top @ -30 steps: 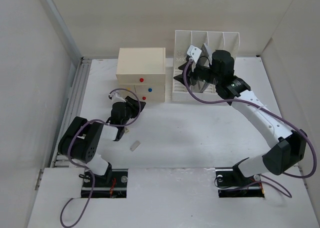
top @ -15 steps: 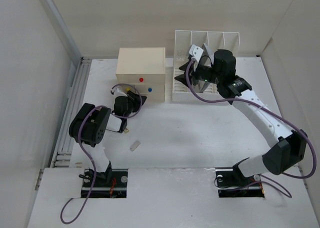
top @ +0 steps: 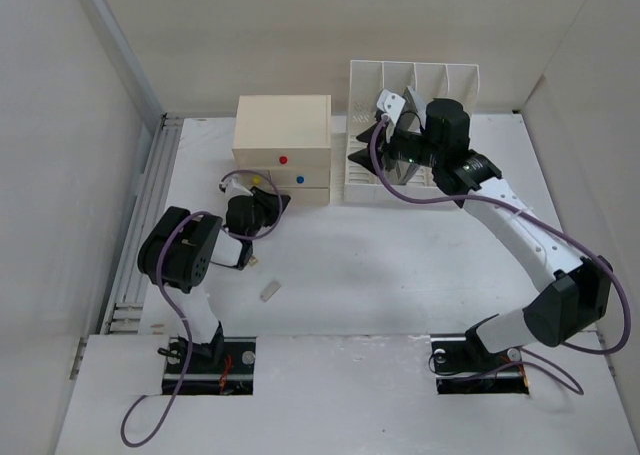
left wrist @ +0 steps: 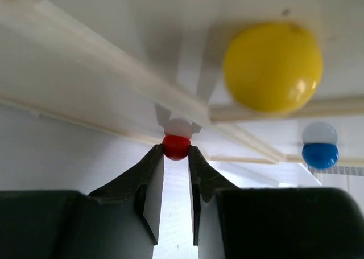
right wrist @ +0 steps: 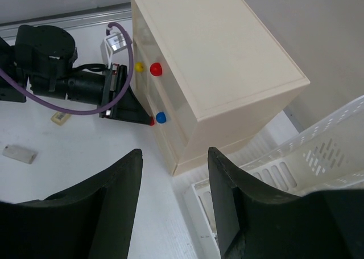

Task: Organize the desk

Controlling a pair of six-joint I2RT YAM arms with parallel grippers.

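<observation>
The desk (top: 400, 265): the left gripper (left wrist: 176, 153) is pinching the red knob (left wrist: 177, 147) by its very tips and may be slipping off under a pull; the right gripper (right wrist: 174, 156) is gaping empty.

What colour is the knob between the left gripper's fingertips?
Red. The knob sits at the tips of the left gripper; the left wrist view shows it best.

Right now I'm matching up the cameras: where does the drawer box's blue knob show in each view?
Top external: blue knob on the drawer box front, left of centre.
Left wrist: blue knob near the right edge.
Right wrist: blue knob left of centre, low on the box front.
Shared landmark: the yellow knob.
</observation>
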